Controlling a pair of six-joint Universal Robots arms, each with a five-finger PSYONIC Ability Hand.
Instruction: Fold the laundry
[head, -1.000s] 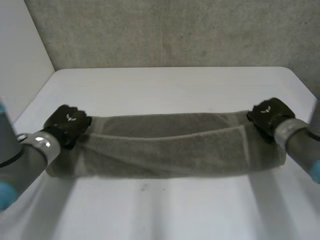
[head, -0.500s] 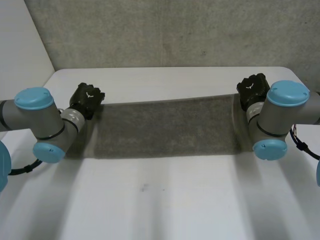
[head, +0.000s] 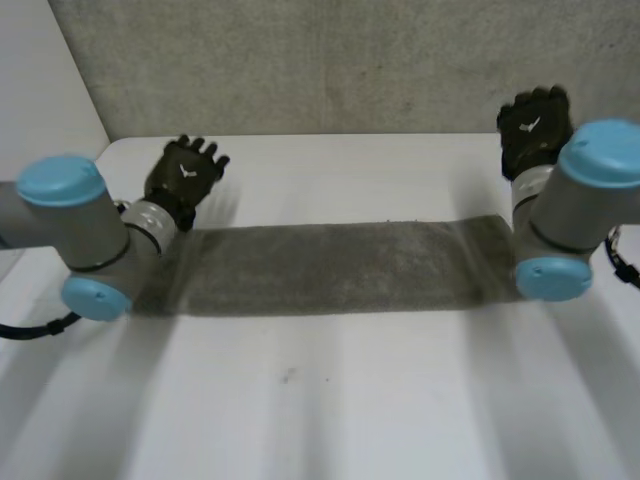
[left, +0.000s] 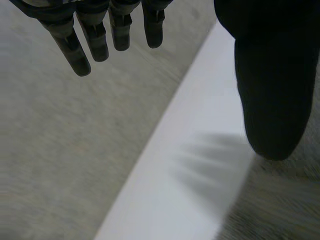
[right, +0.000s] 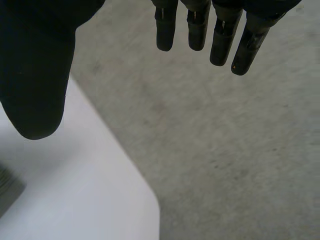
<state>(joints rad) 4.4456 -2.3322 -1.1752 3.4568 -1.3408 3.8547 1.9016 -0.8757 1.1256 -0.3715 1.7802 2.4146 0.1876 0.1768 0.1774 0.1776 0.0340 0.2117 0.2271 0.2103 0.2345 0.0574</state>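
The grey towel (head: 330, 268) lies flat, a long narrow band across the table (head: 350, 400). The left hand (head: 185, 178) and right hand (head: 535, 125) hover released near its far corners.

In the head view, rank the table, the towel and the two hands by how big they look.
1. the table
2. the towel, a long grey strip
3. the left hand and the right hand: about alike, so unranked

Looks like a robot lab test bench, not a home: plain white rounded-corner table (head: 350, 400) set against a rough grey concrete-like wall (head: 330, 70), white side panel (head: 40, 120) beside it. Grey-jointed, blue-capped left arm (head: 70, 225) and right arm (head: 580, 200) reach over a flat grey cloth strip (head: 330, 265).
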